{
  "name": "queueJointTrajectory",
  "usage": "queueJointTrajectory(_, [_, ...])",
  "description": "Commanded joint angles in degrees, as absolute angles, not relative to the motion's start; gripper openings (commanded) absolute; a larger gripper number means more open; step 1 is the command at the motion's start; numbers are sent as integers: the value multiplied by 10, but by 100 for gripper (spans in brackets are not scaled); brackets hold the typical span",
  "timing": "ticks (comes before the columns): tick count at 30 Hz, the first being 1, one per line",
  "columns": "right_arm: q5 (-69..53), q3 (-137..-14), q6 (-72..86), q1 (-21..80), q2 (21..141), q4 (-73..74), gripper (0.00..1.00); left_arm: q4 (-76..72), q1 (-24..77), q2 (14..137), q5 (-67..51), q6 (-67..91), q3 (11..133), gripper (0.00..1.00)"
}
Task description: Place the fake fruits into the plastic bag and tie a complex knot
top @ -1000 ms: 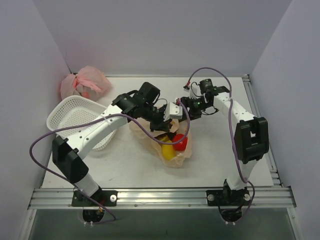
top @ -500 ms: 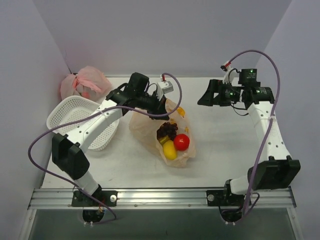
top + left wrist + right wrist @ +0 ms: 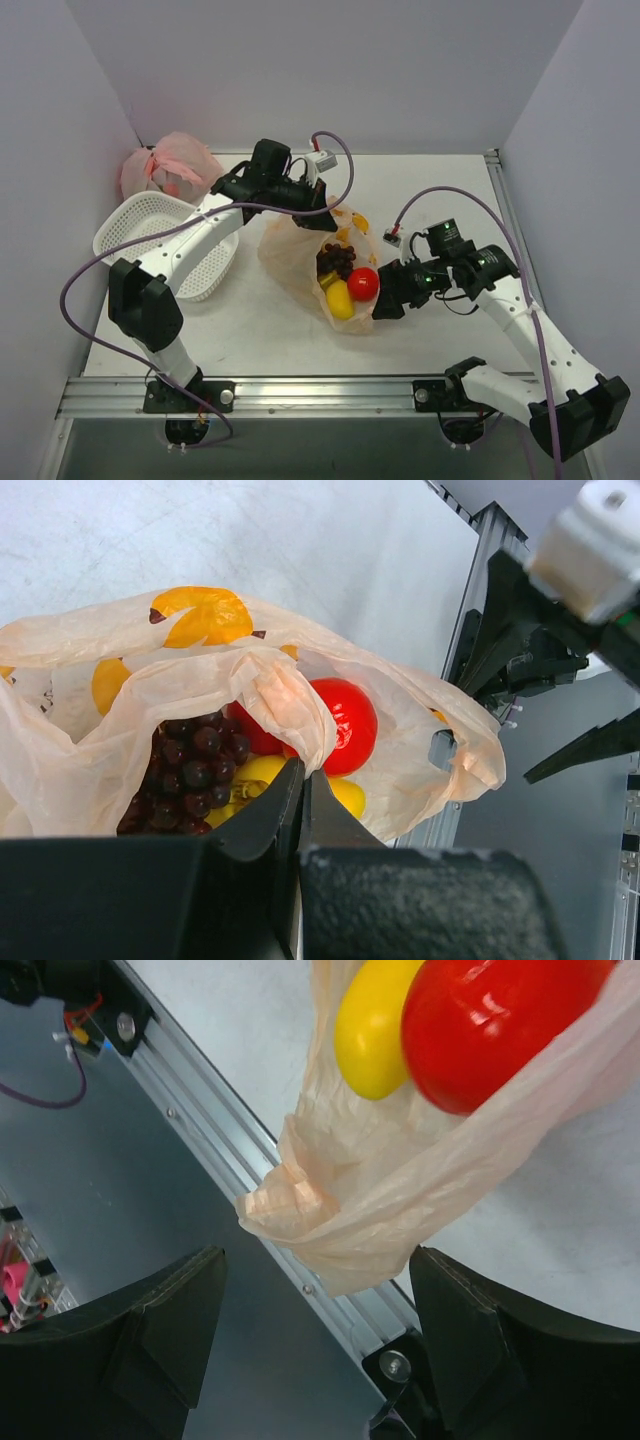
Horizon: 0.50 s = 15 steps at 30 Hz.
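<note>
Between the two grippers, on the white table [image 3: 250, 330], lies the thin pale-orange plastic bag with banana pictures [image 3: 288, 262]. It slants from far left to near right, with the fake fruits [image 3: 350, 285] inside. The left gripper [image 3: 303, 780] pinches the bag's far edge tight. The right gripper [image 3: 315, 1260] stands wide around its near corner.

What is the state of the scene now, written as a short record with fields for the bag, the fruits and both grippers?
bag: thin translucent pale-orange plastic bag with banana prints, mouth open
fruits inside bag: glossy red round fruit, yellow fruit, dark purple grape bunch
left gripper: shut on a fold of the bag's rim
right gripper: open, a bag corner between its fingers
nearby: white mesh basket, pink tied bag
</note>
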<state>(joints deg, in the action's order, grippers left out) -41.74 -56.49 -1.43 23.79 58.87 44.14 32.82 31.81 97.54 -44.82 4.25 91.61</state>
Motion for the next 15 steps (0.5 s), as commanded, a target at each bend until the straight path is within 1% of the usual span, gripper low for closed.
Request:
queueJointTrajectory(1, [-405,-560,-15,272,599,455,75,300,316,962,-468,53,913,0])
queueJointTrajectory(6, [-367,-569,0,306,631,433,76,299,313,960,-465,50,911,0])
queueJointTrajectory(10, [-374,-583,27,324,675,422,76,300,309,959,-466,50,908,0])
queueJointTrajectory(13, [-343,-599,21,322,687,417,48,300,304,955,-468,49,907,0])
queueJointTrajectory(14, [-339,-607,18,316,688,417,30,300,301,951,-474,48,904,0])
queueJointTrajectory(15, [-340,-613,16,309,688,418,23,297,298,947,-479,47,901,0])
